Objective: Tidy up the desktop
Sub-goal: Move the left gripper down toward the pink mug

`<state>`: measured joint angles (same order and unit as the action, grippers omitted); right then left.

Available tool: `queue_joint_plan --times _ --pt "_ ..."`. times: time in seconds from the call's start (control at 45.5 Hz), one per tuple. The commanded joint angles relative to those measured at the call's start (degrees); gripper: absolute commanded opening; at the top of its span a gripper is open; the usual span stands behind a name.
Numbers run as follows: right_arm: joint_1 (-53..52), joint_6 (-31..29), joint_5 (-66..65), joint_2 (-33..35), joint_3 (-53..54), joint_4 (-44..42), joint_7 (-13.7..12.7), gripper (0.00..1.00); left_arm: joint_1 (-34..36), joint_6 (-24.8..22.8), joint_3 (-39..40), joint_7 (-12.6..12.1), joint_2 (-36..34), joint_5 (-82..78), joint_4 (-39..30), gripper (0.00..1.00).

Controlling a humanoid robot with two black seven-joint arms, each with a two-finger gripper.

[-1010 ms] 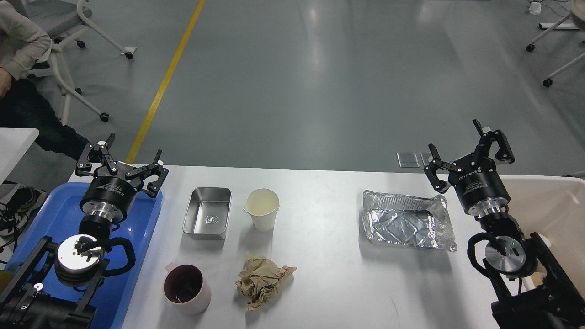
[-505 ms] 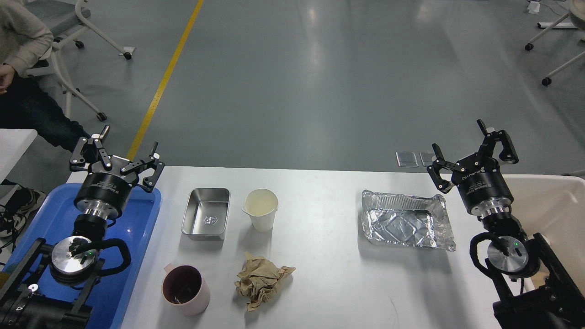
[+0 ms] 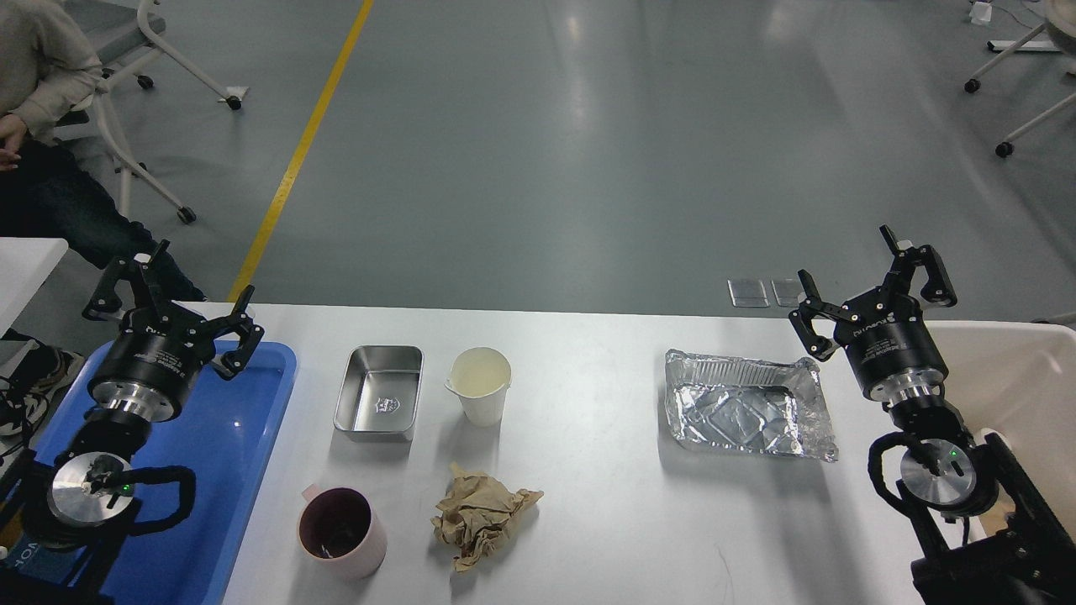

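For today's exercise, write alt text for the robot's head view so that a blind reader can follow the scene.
Two black robot arms, left gripper and right gripper both open and empty, flank a white desktop holding a steel tin, paper cup, pink mug, crumpled brown paper and foil tray. Blue tray left, cream bin right.

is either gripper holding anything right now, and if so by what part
Nothing is held. The left gripper is open above the blue tray, and the right gripper is open beyond the foil tray. Both are empty.
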<state>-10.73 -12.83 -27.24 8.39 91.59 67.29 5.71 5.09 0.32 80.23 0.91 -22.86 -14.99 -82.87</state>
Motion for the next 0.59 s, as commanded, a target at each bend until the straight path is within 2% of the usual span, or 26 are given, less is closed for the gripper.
queue_joint_plan --times 0.0,0.22,0.329,0.571 --pt "-0.08 -0.01 0.00 0.05 -0.01 -0.14 0.00 1.00 0.01 1.52 -2.71 -0.03 -10.34 -3.12 -1.06 0.96" --pt "-0.43 0.08 -0.09 -0.04 -0.45 -0.32 0.00 1.00 1.06 1.35 -11.40 0.06 -29.42 -4.44 -2.03 0.95" --pt "-0.52 0.08 0.00 -0.04 -0.62 -0.32 0.00 1.00 2.90 0.91 -17.29 0.23 -36.01 -5.75 -2.82 0.95" --pt "-0.52 0.08 0.00 -0.04 -0.80 -0.40 0.00 1.00 3.17 0.99 -26.69 0.49 -47.53 -15.59 -11.61 0.96"
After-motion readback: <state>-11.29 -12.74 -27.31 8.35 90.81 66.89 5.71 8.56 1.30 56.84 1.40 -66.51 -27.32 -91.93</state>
